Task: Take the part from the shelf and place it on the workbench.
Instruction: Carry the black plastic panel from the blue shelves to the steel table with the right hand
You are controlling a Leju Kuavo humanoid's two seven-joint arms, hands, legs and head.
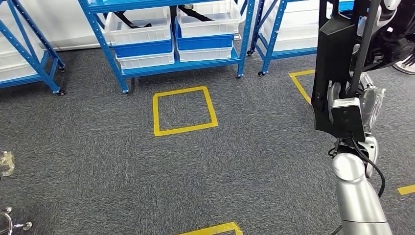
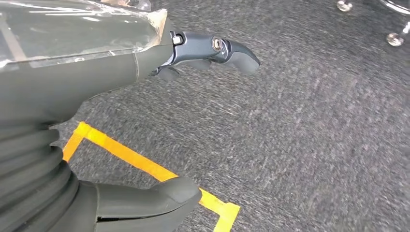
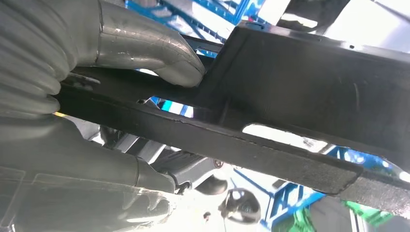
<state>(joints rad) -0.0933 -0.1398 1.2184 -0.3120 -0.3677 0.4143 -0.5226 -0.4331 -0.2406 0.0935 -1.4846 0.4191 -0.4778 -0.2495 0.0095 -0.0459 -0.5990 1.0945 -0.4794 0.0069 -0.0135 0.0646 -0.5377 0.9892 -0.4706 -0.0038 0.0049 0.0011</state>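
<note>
Part: a flat black panel with cut-out slots, carried upright at the right of the head view, well above the grey carpet. Right hand: closed on the part; in the right wrist view the thick grey thumb presses down on 1 face of the panel while the palm and darker fingers back it from the opposite side, a clamp across the thin section that probably keeps the long panel from swinging. The silver right forearm rises from the lower edge of the head view, so the panel's weight seems to sit over the wrist.

Left hand: holds nothing; thumb and dark fingers stand well apart over the carpet, the arm apparently hanging at the side and free to steady the part later.

Surroundings: blue steel shelf at the far side, with white and blue bins on its lower tiers and black strip-like items lying in the upper bins. A yellow taped square marks the floor just in front of the shelf, probably a standing position for the pick; further yellow tape lies to the right.

Stage, as judged: the part is off the shelf and in transit; placement on the workbench is not yet done.
</note>
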